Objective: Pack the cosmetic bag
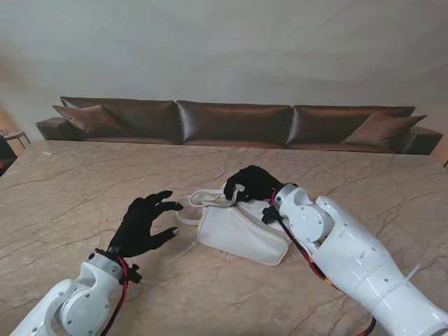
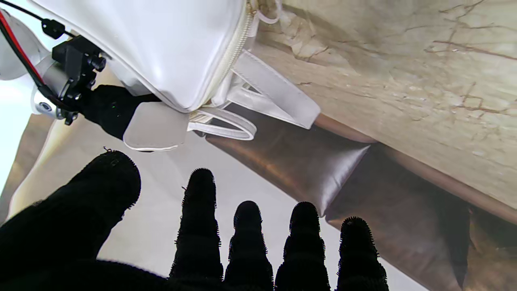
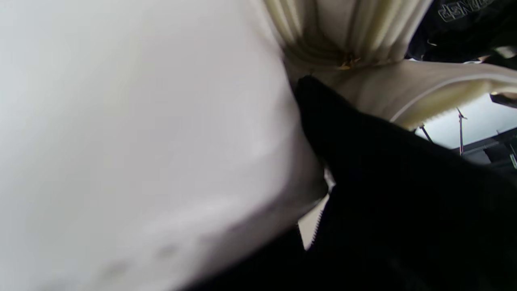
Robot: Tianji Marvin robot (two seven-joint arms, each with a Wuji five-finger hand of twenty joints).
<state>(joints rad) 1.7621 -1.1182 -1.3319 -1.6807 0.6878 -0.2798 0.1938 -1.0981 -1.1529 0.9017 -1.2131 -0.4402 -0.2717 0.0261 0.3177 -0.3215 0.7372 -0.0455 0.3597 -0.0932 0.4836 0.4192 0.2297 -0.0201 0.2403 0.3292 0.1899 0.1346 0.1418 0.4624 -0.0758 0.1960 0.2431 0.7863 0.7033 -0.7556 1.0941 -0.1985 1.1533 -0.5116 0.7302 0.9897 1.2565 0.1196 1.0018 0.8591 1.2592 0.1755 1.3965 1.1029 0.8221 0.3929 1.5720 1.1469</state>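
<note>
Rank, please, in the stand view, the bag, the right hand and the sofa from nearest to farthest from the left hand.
From the left hand:
1. Bag, just to its right on the table.
2. Right hand, gripping the bag's far end.
3. Sofa, beyond the table's far edge.

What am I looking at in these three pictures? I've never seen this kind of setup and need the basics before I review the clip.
This is a two-armed robot with black-gloved five-finger hands. The wide picture comes from a camera on its stand, looking down at a marble-patterned table; a brown sofa stands behind it. The other two come from cameras on the wrists, looking along the fingers, so they appear upside down. On the table lies a white cosmetics bag with loose straps. The right hand is closed on the bag's far end by the zipper; its wrist picture is mostly blurred white bag. The left hand hovers beside the bag, fingers spread, holding nothing. No cosmetics are visible.
</note>
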